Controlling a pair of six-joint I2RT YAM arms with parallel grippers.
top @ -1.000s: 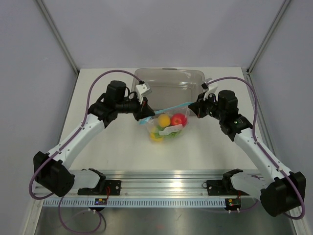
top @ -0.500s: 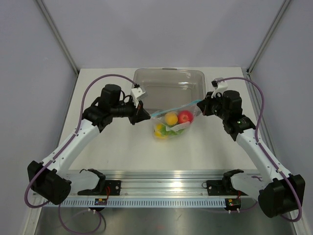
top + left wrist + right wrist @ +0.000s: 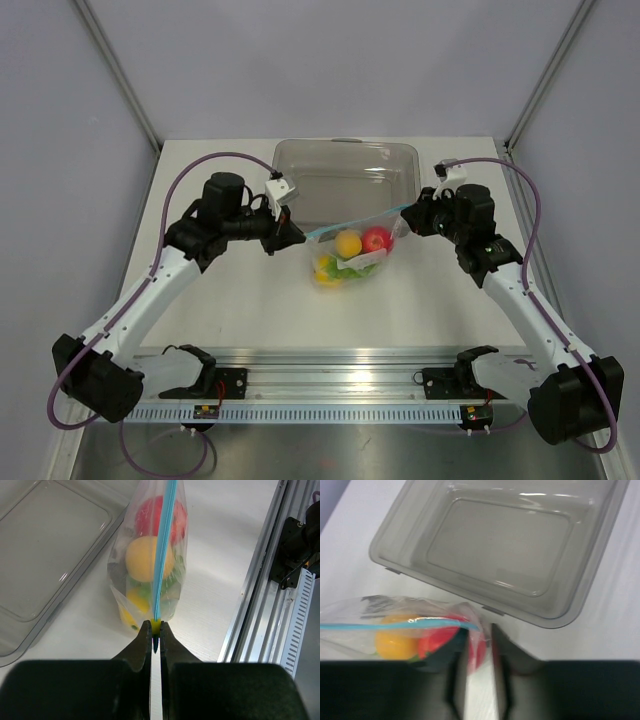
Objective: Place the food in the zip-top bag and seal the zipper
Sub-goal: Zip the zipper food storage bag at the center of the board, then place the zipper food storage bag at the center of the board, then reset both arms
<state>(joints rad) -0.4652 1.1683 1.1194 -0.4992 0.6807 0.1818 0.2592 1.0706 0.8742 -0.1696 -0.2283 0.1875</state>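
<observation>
The zip-top bag point(image 3: 352, 258) is stretched between my two grippers in front of the tray, with its teal zipper point(image 3: 350, 224) running straight along the top. The food shows through it: a red fruit point(image 3: 377, 239), an orange-yellow fruit point(image 3: 348, 243), green pieces point(image 3: 352, 268) and a yellow fruit point(image 3: 324, 268). My left gripper point(image 3: 155, 626) is shut on the zipper's near end point(image 3: 164, 545), where a small yellow tab sits. My right gripper point(image 3: 479, 631) is letting go of the bag's other corner between narrowly parted fingers. That view is blurred. The bag's mouth looks pressed together along the strip.
A rigid grey-clear tray point(image 3: 345, 146) stands just behind the bag, close to both grippers. An aluminium rail point(image 3: 330, 380) with the arm bases runs along the near edge. Frame posts rise at the back corners.
Both grippers drew apart, left one leftward and right one right and back. This pulled the bag taut and shifted it slightly right. In the last half second little moved.
</observation>
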